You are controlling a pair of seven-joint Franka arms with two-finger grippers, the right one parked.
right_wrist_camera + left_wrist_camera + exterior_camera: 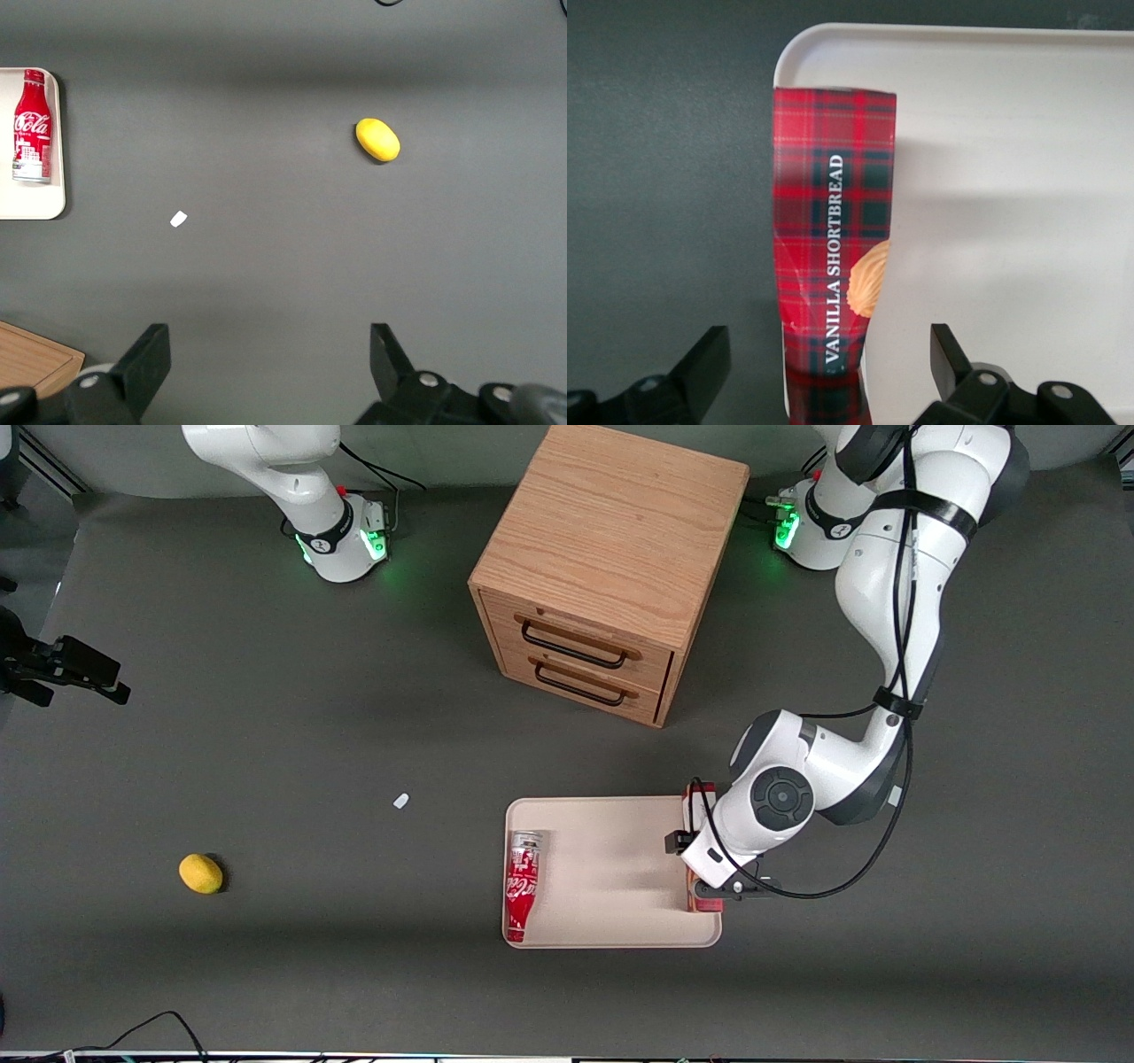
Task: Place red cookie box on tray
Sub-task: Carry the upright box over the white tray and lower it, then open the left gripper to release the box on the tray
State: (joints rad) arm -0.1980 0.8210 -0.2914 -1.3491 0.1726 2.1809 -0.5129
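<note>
The red cookie box, a dark-red plaid carton with a cookie picture, lies along the edge of the cream tray at the working arm's end, over the rim. In the front view only its ends show under the wrist, on that edge of the tray. My left gripper is open. One finger is over the dark table and the other over the tray, both clear of the box. In the front view the gripper hangs just above the box.
A red-and-white soda bottle lies on the tray along its edge toward the parked arm's end. The wooden drawer cabinet stands farther from the front camera. A yellow lemon and a small white scrap lie toward the parked arm's end.
</note>
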